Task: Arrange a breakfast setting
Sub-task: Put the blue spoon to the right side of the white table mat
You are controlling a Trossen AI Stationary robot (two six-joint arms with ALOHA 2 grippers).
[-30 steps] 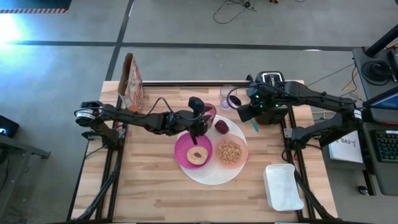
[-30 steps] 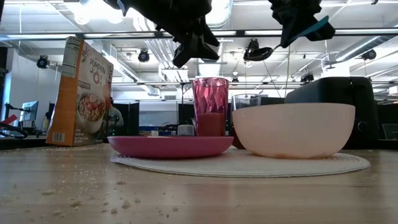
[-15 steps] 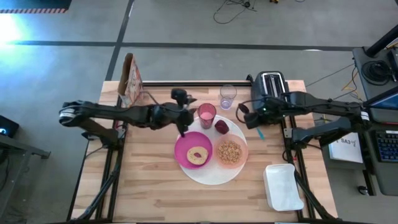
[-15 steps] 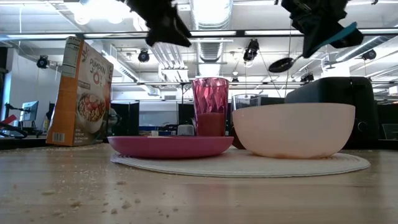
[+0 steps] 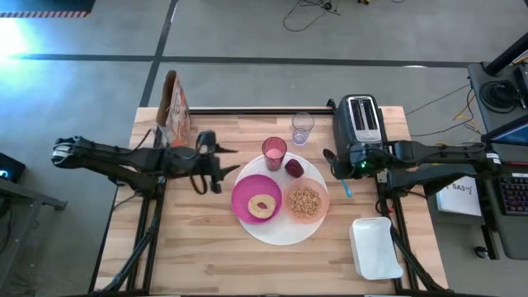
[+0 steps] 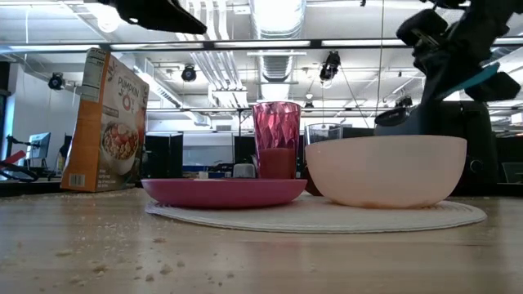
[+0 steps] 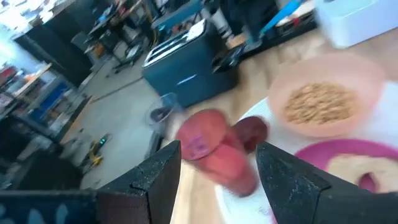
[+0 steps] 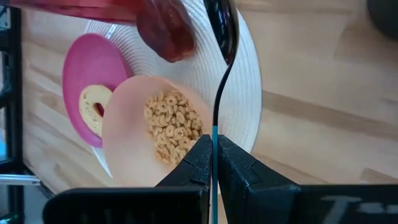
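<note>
Both arms pulled back from plate since earlier frame; left claw now toward left edge of surface, fingers apart, empty. Right claw near right edge, clenched on spoon. Setting at middle looks built: bagel on magenta plate, bowl with cereal, cup, fruit. Left to do, probably: lay spoon down.

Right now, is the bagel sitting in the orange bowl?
No, the bagel lies on the magenta plate, and the peach-orange bowl beside it holds cereal.
</note>
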